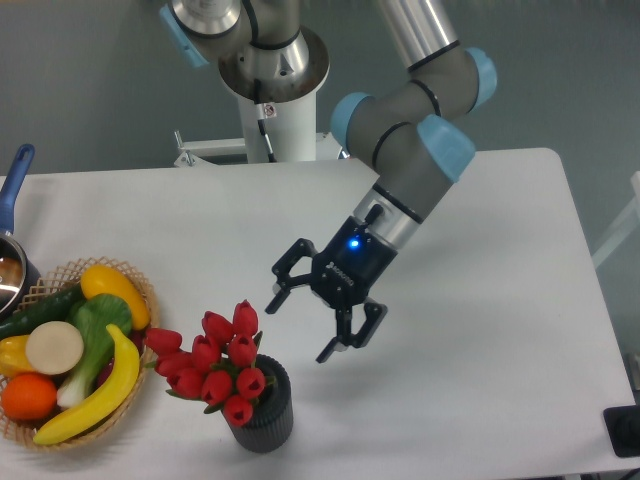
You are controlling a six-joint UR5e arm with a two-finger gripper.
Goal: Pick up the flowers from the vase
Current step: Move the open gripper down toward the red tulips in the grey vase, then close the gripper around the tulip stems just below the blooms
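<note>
Fixed camera: arm reaches down from top centre of the frame, tilted toward lower left. Pincer (pixel 305 325) released, fingers spread wide, nothing between them; it hangs above the worktop (pixel 480 300) near frame centre, just right of and above the flowers (pixel 212 365), apart from them. Flowers sit in the vase (pixel 265 415), lower left-centre, red buds leaning left over its rim. Vase upright on the worktop. Basket (pixel 140 295) of fruit and vegetables at left edge, just beside the flowers. Blue-handled pot (pixel 12 215) at far left edge.
</note>
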